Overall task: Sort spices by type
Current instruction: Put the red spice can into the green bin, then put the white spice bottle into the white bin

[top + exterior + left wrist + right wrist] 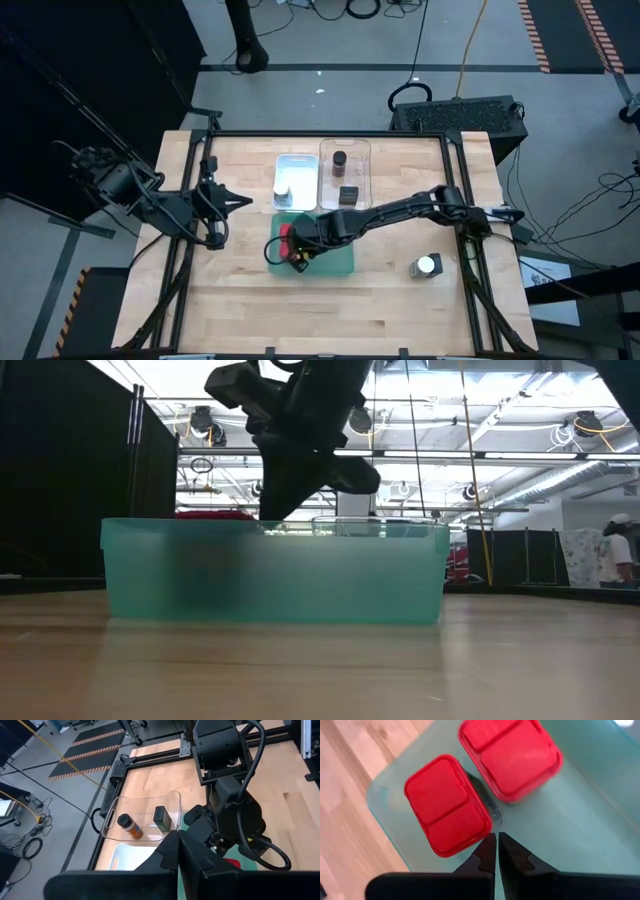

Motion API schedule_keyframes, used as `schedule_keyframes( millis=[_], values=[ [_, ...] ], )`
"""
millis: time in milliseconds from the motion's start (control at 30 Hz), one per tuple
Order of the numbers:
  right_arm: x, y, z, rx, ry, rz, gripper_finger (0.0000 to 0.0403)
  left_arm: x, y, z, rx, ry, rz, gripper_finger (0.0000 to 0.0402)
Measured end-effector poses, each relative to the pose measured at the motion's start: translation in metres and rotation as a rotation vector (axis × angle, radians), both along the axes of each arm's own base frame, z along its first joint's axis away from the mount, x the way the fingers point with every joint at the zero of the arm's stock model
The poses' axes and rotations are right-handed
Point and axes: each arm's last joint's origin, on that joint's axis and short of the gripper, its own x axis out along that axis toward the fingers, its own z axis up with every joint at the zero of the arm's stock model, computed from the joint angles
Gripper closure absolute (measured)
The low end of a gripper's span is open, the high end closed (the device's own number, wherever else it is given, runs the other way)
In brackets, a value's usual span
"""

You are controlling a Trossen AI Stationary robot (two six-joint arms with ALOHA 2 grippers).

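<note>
Two red boxy tins stand side by side on the floor of the green tray, at its left end. My right gripper hovers just above them, shut, its tips over the gap beside the nearer tin. The low view shows it over the tray. The brown dark-lidded jar and one dark grey tin sit in the clear tray. One white-lidded jar stands in the white tray, and another on the bare table at right. My left gripper waits shut, left of the trays.
The three trays cluster at the table's middle and far side. The right arm stretches across the table from its right edge over the green tray. Bare wood lies along the near edge and at the right around the lone jar. A black frame rims the table.
</note>
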Motion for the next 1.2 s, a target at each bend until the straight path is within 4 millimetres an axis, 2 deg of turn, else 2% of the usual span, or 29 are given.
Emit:
schedule_keyframes(
  millis=[233, 467, 533, 633, 900, 1200],
  values=[
    [0.004, -0.009, 0.001, 0.001, -0.023, -0.005, 0.0403, 0.0, 0.0, 0.0, 0.0, 0.002, 0.005, 0.0394],
    [-0.004, -0.01, 0.004, -0.021, 0.033, 0.006, 0.0403, -0.001, 0.001, -0.002, -0.007, 0.015, 0.018, 0.0393],
    [-0.011, -0.011, 0.017, -0.024, 0.032, 0.007, 0.0403, -0.002, 0.001, -0.003, -0.014, 0.022, 0.026, 0.0393],
    [-0.026, -0.013, 0.049, -0.024, 0.007, 0.023, 0.0403, -0.002, 0.002, -0.003, -0.019, 0.021, 0.03, 0.0393],
    [-0.081, -0.02, 0.119, 0.03, 0.003, -0.014, 0.0403, 0.001, 0.004, -0.003, -0.057, 0.036, 0.013, 0.0393],
    [-0.154, -0.024, 0.162, 0.06, 0.169, -0.142, 0.0403, 0.013, 0.013, -0.004, -0.186, 0.069, -0.034, 0.0393]
  ],
)
